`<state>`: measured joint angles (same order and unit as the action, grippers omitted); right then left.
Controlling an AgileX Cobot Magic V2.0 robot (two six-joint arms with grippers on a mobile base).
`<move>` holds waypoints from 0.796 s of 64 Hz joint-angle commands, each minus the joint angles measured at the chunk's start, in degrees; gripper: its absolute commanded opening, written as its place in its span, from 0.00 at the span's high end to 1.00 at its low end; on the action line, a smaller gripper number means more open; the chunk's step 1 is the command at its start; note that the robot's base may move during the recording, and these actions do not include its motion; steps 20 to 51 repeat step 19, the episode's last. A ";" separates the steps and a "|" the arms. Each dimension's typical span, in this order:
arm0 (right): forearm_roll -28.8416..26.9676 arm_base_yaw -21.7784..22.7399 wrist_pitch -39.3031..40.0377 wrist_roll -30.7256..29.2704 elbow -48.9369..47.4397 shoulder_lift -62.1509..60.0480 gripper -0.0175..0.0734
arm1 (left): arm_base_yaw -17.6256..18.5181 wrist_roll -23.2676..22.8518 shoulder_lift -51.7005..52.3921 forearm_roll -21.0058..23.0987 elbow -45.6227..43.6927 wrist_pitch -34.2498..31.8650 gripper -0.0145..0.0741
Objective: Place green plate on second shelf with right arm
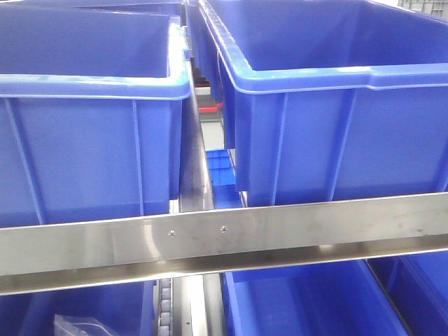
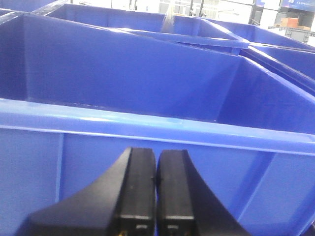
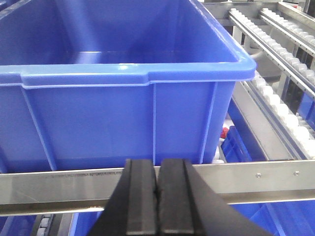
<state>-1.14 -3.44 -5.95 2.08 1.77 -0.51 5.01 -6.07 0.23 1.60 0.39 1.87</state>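
Note:
The green plate is not in view in any frame. My left gripper (image 2: pixel 156 169) is shut and empty, its black fingers pressed together close in front of the wall of a blue bin (image 2: pixel 147 123). My right gripper (image 3: pixel 157 177) is shut and empty, its fingers together in front of the steel shelf rail (image 3: pixel 59 184), with a large blue bin (image 3: pixel 123 73) standing on the shelf just behind the rail. Neither gripper shows in the front view.
Two blue bins (image 1: pixel 84 105) (image 1: pixel 336 98) sit side by side on a shelf behind a steel rail (image 1: pixel 224 238). More blue bins (image 1: pixel 308 301) lie on the level below. White roller tracks (image 3: pixel 285 54) run along the right. A clear plastic bag (image 1: pixel 80 325) lies lower left.

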 commanded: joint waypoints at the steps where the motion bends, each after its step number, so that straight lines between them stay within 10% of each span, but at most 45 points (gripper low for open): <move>1: -0.07 0.03 5.55 -0.64 -1.21 0.76 0.76 | 0.39 -0.19 0.93 0.47 2.34 -5.09 0.69; 51: -0.07 0.03 5.55 -0.64 -1.21 0.76 0.76 | 0.39 -0.19 0.93 0.47 2.34 -5.09 0.69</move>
